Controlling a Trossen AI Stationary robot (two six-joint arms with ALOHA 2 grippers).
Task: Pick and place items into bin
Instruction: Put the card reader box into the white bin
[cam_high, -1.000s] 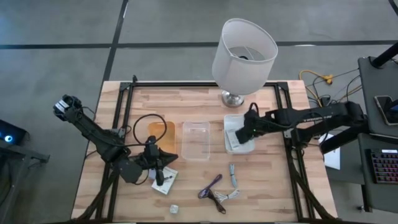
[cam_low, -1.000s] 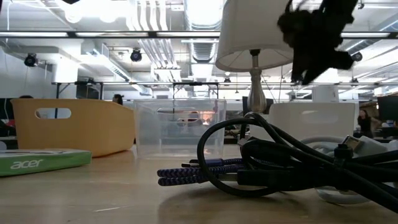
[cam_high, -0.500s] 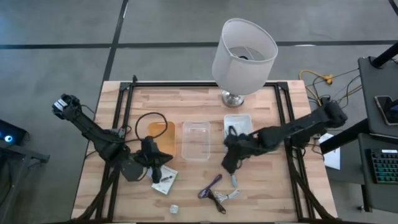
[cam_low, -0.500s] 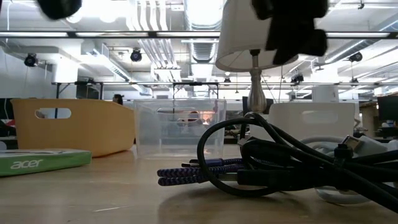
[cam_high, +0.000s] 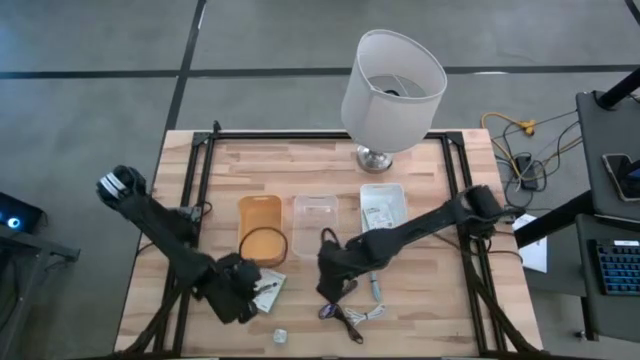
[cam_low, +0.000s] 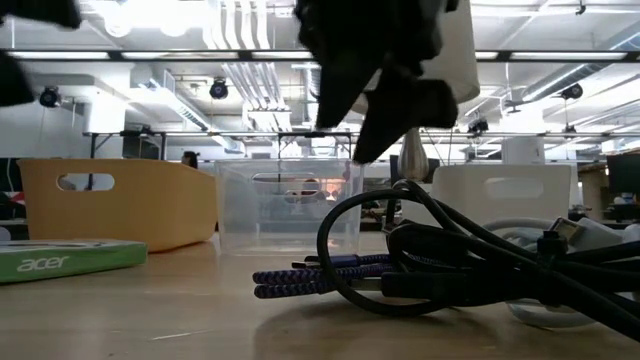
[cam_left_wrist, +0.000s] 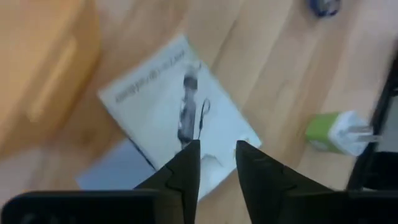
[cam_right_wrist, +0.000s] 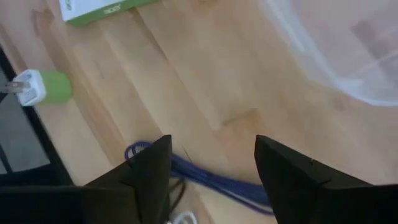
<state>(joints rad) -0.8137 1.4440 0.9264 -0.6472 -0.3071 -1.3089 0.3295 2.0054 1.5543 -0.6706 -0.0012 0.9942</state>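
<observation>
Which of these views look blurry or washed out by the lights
Low view: ceiling lights glare white along the top, and the right pincer is a dark, smeared silhouette, while the cords are sharp. Left wrist view: soft all over, the white packet and its print smeared. Right wrist view: the purple cord is blurred. High view: evenly lit, sharp.

Open-plan lab: exposed ceiling ducts (cam_low: 250, 40), desks.

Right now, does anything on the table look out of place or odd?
Yes: a large white lamp stands at the table's far edge behind the three bins, unlike the small items. Its shade looks tilted. The cords lie tangled near the front edge.
</observation>
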